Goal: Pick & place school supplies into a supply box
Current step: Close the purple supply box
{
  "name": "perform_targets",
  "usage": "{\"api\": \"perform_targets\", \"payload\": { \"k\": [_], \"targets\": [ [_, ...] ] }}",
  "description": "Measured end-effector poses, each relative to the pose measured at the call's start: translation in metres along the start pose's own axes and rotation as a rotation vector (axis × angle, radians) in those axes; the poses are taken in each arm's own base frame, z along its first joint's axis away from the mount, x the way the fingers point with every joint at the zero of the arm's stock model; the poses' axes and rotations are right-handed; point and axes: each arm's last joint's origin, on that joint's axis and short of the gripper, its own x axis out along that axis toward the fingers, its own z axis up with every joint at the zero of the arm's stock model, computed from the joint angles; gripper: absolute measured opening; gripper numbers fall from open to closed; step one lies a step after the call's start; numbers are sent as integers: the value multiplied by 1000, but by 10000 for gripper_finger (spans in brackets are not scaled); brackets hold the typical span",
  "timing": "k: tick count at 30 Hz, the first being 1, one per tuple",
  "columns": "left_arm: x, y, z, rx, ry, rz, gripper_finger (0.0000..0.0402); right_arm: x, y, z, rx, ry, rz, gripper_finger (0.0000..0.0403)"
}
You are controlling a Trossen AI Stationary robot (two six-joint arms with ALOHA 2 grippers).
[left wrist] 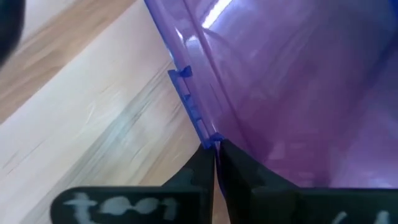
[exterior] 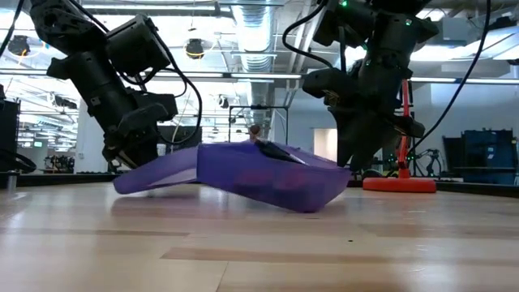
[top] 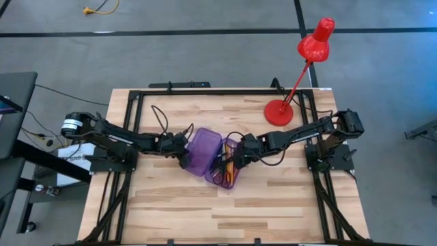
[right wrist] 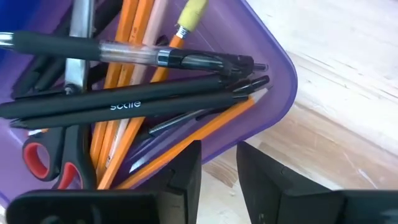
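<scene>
Left gripper [left wrist: 214, 163] fingers pinch the supply box [top: 205, 152] lid edge. Right gripper [right wrist: 217, 168] fingers part-spread, straddling its rim. Inside: scissors [right wrist: 62, 155], several pencils [right wrist: 124, 81] and pens [right wrist: 124, 106], exact count unclear.

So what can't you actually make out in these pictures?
- High view: the supplies in the supply box are too small to count.
- Low view: the box wall hides its contents; whether the right gripper touches the box is unclear.
- Left wrist view: the left gripper is shut on the lid edge; lid blocks the contents.

Glossy translucent plastic supply box [top: 205, 152] on smooth pale wood table [top: 273, 205].
</scene>
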Motion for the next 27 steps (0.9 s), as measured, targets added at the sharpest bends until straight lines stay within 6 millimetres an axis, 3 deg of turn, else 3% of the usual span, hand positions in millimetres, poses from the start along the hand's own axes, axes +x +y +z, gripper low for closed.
{"api": "perform_targets", "payload": {
  "k": [12, 27],
  "targets": [
    [-1, 4, -6, 0, 61, 48, 4, -1, 1, -1, -53, 23, 13, 91],
    [-1, 4, -6, 4, 64, 52, 1, -20, 22, 8, -265, -39, 60, 91]
  ]
}}
